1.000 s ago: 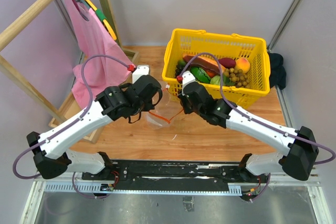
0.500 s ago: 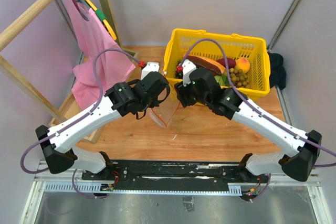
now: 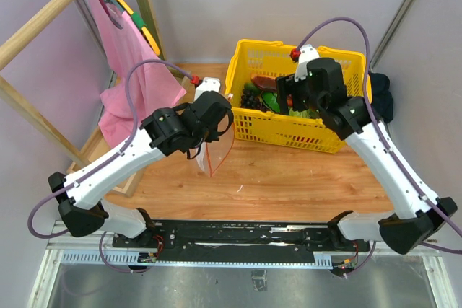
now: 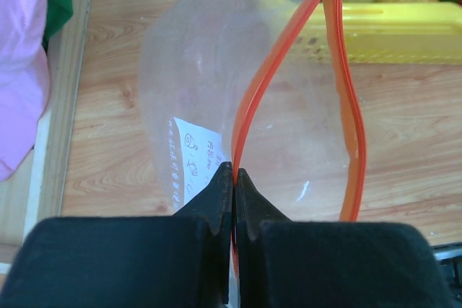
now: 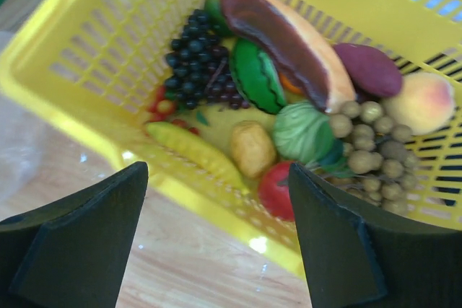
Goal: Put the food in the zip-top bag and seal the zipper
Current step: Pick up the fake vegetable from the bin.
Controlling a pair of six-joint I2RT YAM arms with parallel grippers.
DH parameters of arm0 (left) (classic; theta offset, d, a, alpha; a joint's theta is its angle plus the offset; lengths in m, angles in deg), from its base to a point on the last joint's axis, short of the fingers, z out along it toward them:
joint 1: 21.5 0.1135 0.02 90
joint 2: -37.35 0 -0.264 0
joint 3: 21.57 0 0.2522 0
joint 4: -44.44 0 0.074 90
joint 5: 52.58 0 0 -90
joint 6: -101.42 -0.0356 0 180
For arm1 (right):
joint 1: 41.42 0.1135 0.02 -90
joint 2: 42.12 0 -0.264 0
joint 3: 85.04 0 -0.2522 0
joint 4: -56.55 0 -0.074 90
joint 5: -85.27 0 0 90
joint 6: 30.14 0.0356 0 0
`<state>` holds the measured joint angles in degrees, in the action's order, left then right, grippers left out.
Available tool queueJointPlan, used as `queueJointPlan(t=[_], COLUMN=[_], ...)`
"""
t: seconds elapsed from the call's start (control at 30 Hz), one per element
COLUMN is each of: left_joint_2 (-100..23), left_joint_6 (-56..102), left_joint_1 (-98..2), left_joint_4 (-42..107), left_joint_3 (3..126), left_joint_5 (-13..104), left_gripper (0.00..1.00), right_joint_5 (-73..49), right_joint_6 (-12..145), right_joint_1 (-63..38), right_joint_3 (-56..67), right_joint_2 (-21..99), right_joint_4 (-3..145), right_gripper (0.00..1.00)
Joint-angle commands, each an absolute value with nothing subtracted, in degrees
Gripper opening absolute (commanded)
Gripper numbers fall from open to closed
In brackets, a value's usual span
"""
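The left pincer [image 4: 233,172] is clamping its two fingers together on the red zipper [image 4: 247,102], gripping one side of the strip at the mouth of the clear bag [image 4: 191,84]. The other side of the strip is bowing away to the right, so the mouth is gaping open. The bag is hanging from this grip over the wooden table [image 4: 94,106], just beside the left wall of the yellow basket [image 3: 289,131]; whether its lower edge is touching the wood cannot be told. A small white printed slip [image 4: 191,160] is showing through the plastic, and a pink cloth [image 4: 22,55] is hanging off to the left. The right pincer [image 5: 216,178] is hovering with its fingers spread wide apart, holding nothing, above the near rim of the basket. All the food is lying inside the basket: a peach [image 5: 426,102], a cluster of tan balls [image 5: 375,142], a red piece [image 5: 278,189] and a purple piece [image 5: 369,68], sharing the space with a long bread roll [image 5: 281,30], dark grapes [image 5: 195,55] and green vegetables [image 5: 303,131].
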<state>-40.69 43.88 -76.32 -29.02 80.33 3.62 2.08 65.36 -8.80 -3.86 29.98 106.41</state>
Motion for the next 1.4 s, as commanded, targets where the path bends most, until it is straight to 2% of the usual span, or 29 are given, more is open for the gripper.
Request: queueJointPlan(t=[0.0, 0.33, 0.63, 0.97, 1.37], left_joint_2=[-40.10, -40.52, -41.20, -41.23, -41.64], left_joint_6=[43.66, 45.47, 44.29, 42.88, 42.79], left_joint_1=[-76.07, -75.99, -75.85, -75.63, -75.20], left_joint_4=[-32.59, -37.59, -34.36, -29.54, -28.27], left_joint_3=[84.37, 81.42, 79.58, 77.96, 76.50], left_joint_5=[0.98, -0.36, 1.50, 2.82, 3.89], left_gripper=[0.00, 0.00, 0.00, 0.00, 0.00], right_joint_5=[4.51, 1.58, 2.50, -5.29, -14.23], right_joint_6=[65.19, 64.09, 66.63, 66.33, 72.04], right_joint_1=[-15.34, -27.98, -34.00, -37.82, -40.42], right_joint_3=[-6.56, -11.87, -12.84, -13.29, -6.18], right_joint_2=[34.59, 48.67, 59.31, 70.19, 72.53], right_joint_4=[108.07, 106.67, 98.66, 86.59, 73.61], right_gripper=[0.82, 1.00, 0.98, 0.98, 0.98])
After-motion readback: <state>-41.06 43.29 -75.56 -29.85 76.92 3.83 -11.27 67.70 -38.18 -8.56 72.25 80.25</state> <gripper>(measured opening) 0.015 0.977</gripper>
